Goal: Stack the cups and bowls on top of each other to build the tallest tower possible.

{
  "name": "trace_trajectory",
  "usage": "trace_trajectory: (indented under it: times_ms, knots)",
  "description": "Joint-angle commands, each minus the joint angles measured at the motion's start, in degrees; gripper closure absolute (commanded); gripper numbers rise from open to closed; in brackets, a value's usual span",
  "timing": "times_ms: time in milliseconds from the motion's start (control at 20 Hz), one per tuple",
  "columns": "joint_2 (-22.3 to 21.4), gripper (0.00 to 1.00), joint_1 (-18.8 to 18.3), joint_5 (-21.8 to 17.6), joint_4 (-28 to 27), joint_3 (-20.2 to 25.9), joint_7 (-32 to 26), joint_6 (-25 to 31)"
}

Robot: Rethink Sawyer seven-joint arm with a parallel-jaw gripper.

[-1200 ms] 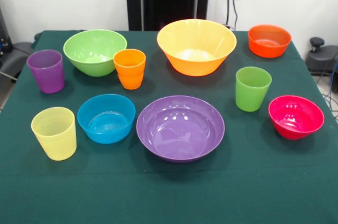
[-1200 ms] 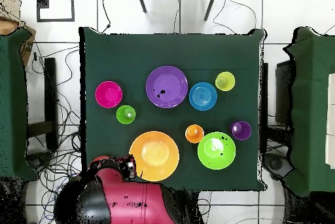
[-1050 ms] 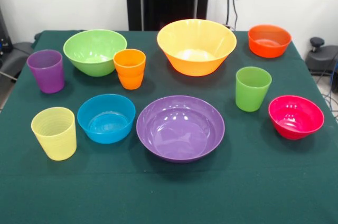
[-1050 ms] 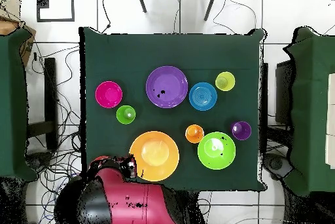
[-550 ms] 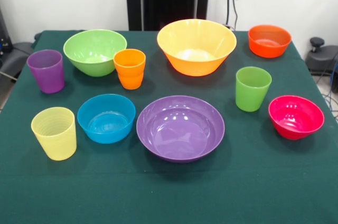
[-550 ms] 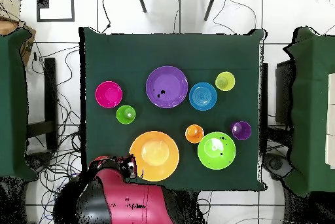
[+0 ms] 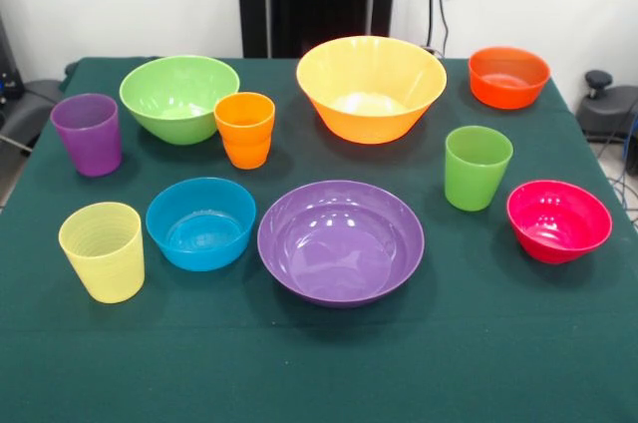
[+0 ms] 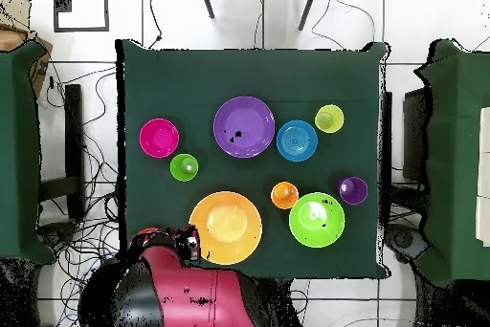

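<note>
Nowhere is a tower begun: every cup and bowl stands alone, mouth up, on the green table (image 7: 319, 373). Seen from the front, the large orange-yellow bowl (image 7: 371, 87) sits at the back centre, with the light green bowl (image 7: 179, 97) to its left and the orange-red bowl (image 7: 508, 76) to its right near the far corner. The orange cup (image 7: 244, 129) stands just in front of the light green bowl, so close that contact cannot be judged, and the purple cup (image 7: 88, 133) stands by the left edge. The wide purple bowl (image 7: 341, 240) lies in the front middle, the blue bowl (image 7: 200, 222) just beside it, and the pale yellow cup (image 7: 103, 250) further left. The green cup (image 7: 478, 167) and the pink-red bowl (image 7: 558, 220) stand on the right side. From overhead, the orange-red bowl is hidden beneath the red and black arm (image 8: 177, 290), which covers the table's bottom-left corner. The gripper (image 8: 189, 244) shows there only as a small dark cluster at the arm's tip, just beside the rim of the large orange-yellow bowl, and whether its jaws are parted or closed cannot be told; the front view does not show it. Against the earlier pictures, no cup or bowl has moved, and the arm lies in much the same place.
</note>
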Motion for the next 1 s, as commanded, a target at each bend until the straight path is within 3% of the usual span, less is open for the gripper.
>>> trace_trajectory:
  times_ms: [50, 1000]
  knots:
    - [1.35, 0.00, -1.12, -0.26, -0.16, 0.90, 6.07, 7.12]
    - [0.94, 0.00, -1.69, 0.01, 1.11, 0.57, 5.71, 6.93]
